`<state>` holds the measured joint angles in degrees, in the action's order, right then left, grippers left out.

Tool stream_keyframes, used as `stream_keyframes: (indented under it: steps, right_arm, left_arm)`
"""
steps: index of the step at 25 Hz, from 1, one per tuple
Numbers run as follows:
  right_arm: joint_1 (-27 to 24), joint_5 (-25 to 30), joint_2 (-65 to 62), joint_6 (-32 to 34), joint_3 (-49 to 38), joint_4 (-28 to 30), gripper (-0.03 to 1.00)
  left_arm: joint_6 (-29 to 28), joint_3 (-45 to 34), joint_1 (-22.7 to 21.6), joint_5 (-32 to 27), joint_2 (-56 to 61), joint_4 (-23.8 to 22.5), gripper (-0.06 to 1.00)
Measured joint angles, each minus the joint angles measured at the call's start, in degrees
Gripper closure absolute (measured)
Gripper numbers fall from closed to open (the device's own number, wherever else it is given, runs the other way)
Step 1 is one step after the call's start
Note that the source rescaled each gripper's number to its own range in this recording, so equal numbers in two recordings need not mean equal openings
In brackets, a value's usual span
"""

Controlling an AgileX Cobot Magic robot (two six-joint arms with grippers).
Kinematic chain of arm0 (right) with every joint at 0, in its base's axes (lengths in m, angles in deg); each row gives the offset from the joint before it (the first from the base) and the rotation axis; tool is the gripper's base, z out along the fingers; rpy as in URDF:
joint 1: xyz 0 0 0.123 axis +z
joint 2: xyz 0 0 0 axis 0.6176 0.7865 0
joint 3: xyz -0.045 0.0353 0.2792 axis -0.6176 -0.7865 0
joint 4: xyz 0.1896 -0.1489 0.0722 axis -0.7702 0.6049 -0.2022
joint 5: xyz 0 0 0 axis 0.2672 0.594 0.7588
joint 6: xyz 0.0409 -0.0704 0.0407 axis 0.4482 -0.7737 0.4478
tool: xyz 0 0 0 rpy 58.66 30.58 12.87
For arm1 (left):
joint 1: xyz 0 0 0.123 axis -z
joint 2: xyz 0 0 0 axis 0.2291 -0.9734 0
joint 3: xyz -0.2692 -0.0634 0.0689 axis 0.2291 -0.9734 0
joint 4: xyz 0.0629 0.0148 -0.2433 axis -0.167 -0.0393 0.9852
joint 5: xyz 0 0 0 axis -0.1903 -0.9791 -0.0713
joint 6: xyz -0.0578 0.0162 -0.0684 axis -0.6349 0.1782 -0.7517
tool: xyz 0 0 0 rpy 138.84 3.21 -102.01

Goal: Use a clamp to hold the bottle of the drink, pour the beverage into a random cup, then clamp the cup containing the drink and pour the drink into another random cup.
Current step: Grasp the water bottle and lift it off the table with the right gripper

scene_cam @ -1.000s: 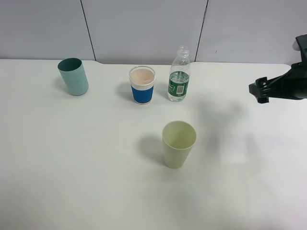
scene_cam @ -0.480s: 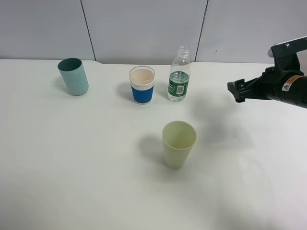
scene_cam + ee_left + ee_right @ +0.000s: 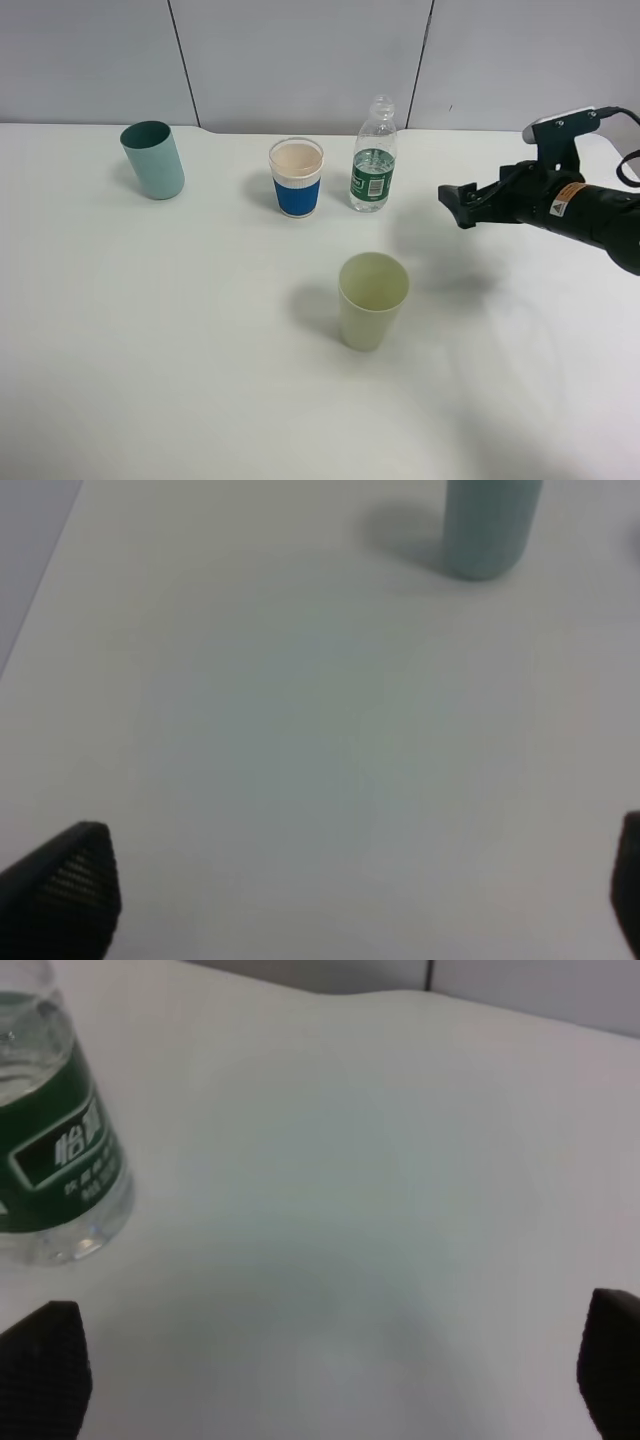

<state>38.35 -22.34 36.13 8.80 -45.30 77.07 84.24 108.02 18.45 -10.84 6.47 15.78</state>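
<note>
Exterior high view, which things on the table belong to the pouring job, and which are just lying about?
For the job: green-label bottle; blue-sleeved white cup; pale yellow-green cup.
Lying about: teal cup.

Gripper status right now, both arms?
Left gripper: open, holding nothing.
Right gripper: open, holding nothing, clear of the bottle.

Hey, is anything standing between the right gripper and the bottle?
Nothing visible. Only bare table lies between the open right gripper and the bottle; the pale yellow-green cup stands nearer the camera, off that line.
</note>
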Motion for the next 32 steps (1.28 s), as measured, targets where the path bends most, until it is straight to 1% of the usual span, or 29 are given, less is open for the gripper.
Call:
stream_keyframes:
  steps: [6, 9, 12, 17, 20, 29, 32]
  right_arm:
    - [0.96, 0.18, 2.97, 5.81, 5.84, 7.9, 0.02]
    - [2.28, 0.86, 4.46, 6.4, 8.5, 12.87, 0.02]
    - [3.91, 1.7, 6.06, 6.51, 11.19, 16.19, 0.02]
    - [5.92, 2.91, 8.8, 6.82, 15.52, 18.38, 0.02]
    - [6.21, 3.26, 9.85, 7.13, 17.54, 20.24, 0.02]
    - [6.21, 3.02, 14.31, 11.24, 22.15, 22.98, 0.02]
    - [6.55, 2.06, 15.78, 12.98, 23.68, 23.74, 0.02]
  left_arm:
    - [0.0, 0.0, 0.0, 0.0, 0.0, 0.0, -0.06]
    - [0.0, 0.0, 0.0, 0.0, 0.0, 0.0, -0.06]
    - [0.0, 0.0, 0.0, 0.0, 0.0, 0.0, -0.06]
    - [0.0, 0.0, 0.0, 0.0, 0.0, 0.0, -0.06]
    - [0.0, 0.0, 0.0, 0.0, 0.0, 0.0, -0.06]
    - [0.0, 0.0, 0.0, 0.0, 0.0, 0.0, -0.06]
    - [0.0, 0.0, 0.0, 0.0, 0.0, 0.0, -0.06]
